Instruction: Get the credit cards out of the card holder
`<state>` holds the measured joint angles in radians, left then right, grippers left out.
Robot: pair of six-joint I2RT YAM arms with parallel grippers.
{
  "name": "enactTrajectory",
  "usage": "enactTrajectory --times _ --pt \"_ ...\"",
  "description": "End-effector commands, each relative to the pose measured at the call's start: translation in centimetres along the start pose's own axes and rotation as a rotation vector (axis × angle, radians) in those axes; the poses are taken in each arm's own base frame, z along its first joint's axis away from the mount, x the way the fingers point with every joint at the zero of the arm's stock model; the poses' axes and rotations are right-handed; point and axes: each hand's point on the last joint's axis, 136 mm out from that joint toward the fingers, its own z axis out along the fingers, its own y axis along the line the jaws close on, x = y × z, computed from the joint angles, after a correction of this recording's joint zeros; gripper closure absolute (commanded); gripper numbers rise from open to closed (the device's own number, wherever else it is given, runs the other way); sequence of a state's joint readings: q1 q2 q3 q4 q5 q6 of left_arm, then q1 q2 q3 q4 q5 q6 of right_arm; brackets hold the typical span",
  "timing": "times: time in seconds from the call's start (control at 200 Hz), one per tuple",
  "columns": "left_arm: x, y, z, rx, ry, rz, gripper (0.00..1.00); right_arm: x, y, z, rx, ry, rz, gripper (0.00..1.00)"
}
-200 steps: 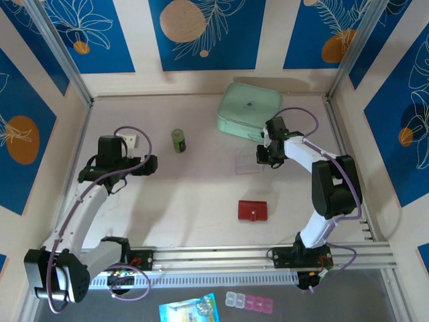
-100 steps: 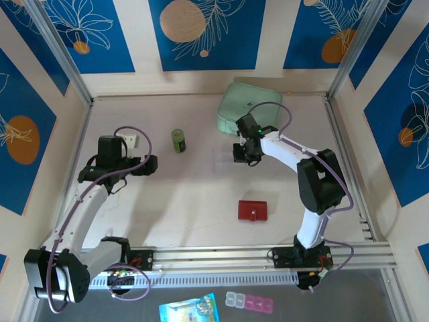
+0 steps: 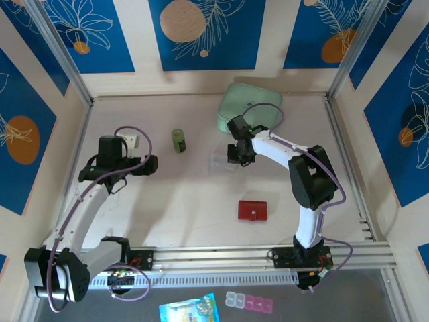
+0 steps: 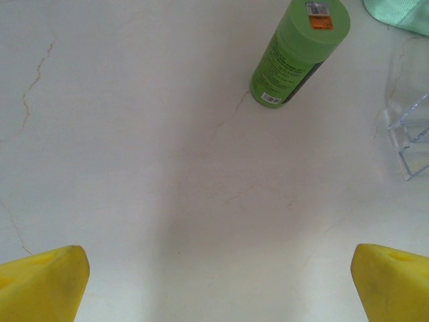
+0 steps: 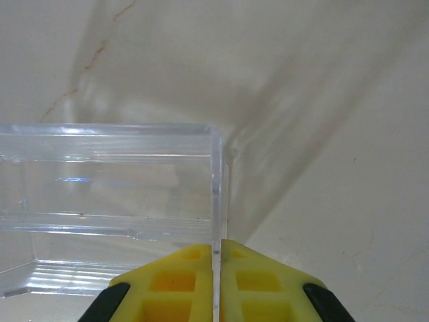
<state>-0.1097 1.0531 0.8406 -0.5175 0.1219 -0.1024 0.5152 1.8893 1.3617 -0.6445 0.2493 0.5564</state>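
Note:
The card holder (image 3: 253,210), a small flat red wallet, lies closed on the table's near right, apart from both arms. The credit cards are hidden. My right gripper (image 3: 231,155) (image 5: 216,258) is behind it, near the table's middle, shut on the thin side wall of a clear plastic box (image 5: 114,194) (image 3: 220,159). My left gripper (image 3: 151,164) (image 4: 218,282) hovers over bare table on the left, open, with nothing between its yellow fingers (image 4: 43,285).
A green bottle (image 3: 178,140) (image 4: 300,52) lies between the two grippers. A large mint-green case (image 3: 251,107) (image 4: 402,12) sits at the back. A small white block (image 3: 131,139) is part of the left arm. Rails run along the near edge.
The right arm has swung left from beside the mint-green case toward the table's middle, taking the clear box with it. The left arm and the red wallet have stayed still.

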Motion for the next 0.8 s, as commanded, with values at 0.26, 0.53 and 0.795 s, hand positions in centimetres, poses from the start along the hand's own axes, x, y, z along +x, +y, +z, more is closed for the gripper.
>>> enactTrajectory --times 0.26,0.53,0.795 --pt "-0.4 -0.3 -0.2 0.010 0.000 0.014 0.00 0.3 0.2 -0.2 0.050 0.018 -0.019 0.87" --pt "-0.3 -0.3 -0.2 0.010 0.002 0.016 0.00 0.3 1.0 0.1 0.028 0.017 -0.048 0.87" --pt "-0.4 -0.3 -0.3 0.010 0.000 0.019 0.00 0.2 1.4 0.2 0.034 0.009 -0.091 0.88"
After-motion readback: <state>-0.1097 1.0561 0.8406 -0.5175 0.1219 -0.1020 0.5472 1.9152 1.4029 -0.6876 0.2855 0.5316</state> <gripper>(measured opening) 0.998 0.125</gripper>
